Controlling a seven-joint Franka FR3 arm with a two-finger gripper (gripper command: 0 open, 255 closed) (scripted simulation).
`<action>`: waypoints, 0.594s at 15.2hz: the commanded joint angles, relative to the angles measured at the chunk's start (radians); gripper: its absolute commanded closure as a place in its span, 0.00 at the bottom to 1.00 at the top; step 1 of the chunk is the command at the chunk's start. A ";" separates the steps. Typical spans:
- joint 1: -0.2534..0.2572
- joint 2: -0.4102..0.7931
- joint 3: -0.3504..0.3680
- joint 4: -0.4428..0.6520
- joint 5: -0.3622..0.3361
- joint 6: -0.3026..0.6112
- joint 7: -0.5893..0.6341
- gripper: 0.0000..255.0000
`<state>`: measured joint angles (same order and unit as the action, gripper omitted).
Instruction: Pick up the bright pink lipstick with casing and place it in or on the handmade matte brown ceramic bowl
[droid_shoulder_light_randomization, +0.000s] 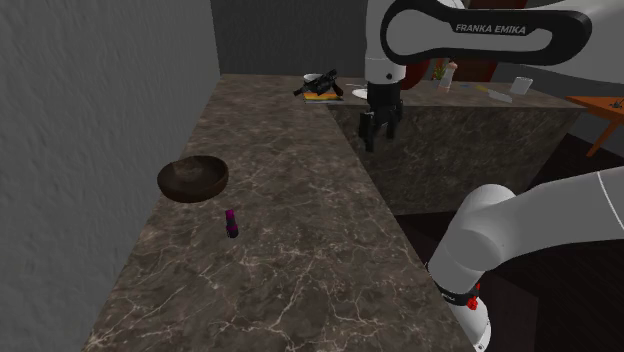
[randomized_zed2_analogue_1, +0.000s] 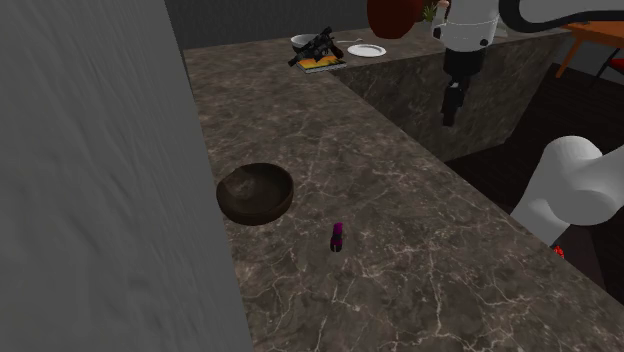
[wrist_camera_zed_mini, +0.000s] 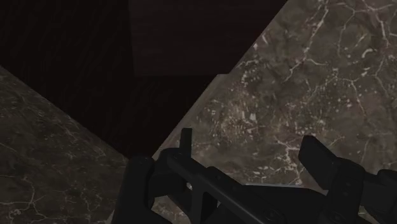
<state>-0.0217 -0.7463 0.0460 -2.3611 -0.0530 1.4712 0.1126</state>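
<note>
Closest in, the gripper hangs with its two fingers spread wide, empty and touching nothing, over the edge of the marbled counter beside dark floor. From the shoulder view's left, the brown bowl sits near the grey wall. The pink-topped lipstick stands upright near the bowl, not touching it and well apart from the gripper. A black object lies at the far corner.

Shoulder and second exterior views both high over the countertop (bowl shared), wrist view close above its edge
</note>
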 joint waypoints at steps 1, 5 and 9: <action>0.000 0.000 0.000 0.000 0.000 0.000 0.000 0.00; 0.035 0.038 0.073 -0.007 0.063 0.072 0.079 0.00; 0.065 0.093 0.148 0.004 0.115 0.148 0.156 0.00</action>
<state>0.0344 -0.6637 0.1742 -2.3543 0.0479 1.5965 0.2474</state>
